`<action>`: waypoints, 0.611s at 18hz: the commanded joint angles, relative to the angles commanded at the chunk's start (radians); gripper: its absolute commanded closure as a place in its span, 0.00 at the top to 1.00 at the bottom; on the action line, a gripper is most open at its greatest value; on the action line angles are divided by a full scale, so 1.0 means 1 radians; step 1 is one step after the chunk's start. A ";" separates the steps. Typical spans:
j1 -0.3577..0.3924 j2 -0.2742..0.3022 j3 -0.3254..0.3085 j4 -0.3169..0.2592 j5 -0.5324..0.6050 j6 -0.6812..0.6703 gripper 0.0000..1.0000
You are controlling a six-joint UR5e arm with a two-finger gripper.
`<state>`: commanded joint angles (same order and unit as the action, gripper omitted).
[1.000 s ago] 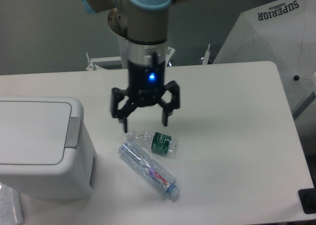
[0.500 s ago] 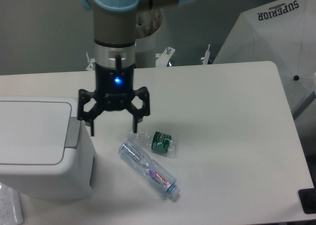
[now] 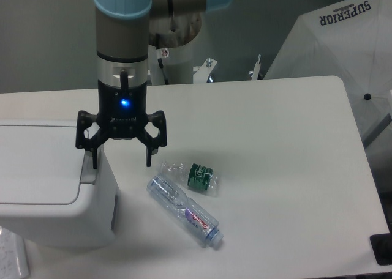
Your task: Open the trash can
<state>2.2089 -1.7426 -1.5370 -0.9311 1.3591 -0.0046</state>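
Trash can [image 3: 43, 169] lid shut — jaws spread open above its grey button strip [image 3: 90, 163]; umbrella [image 3: 343, 52] reads "SUPERIOR".

Matt white plastic trash can [image 3: 43, 193], clear glossy plastic bottles [image 3: 184, 208], smooth matt table [image 3: 275, 169].

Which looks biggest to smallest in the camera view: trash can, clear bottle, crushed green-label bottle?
1. trash can, by far the largest, partly cut off at the left edge.
2. clear bottle, lying on the table.
3. crushed green-label bottle, clearly shortest.
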 joint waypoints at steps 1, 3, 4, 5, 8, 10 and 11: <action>0.000 -0.002 0.000 0.000 0.000 0.002 1.00; -0.002 -0.005 0.000 0.002 0.000 0.002 1.00; -0.002 -0.005 -0.005 0.002 0.000 0.002 1.00; -0.002 -0.005 -0.009 0.002 0.000 0.002 1.00; -0.002 -0.005 -0.012 0.021 0.000 0.000 1.00; -0.002 -0.005 -0.014 0.021 0.000 0.002 1.00; -0.002 -0.005 -0.017 0.021 0.000 0.003 1.00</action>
<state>2.2074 -1.7472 -1.5539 -0.9097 1.3591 -0.0015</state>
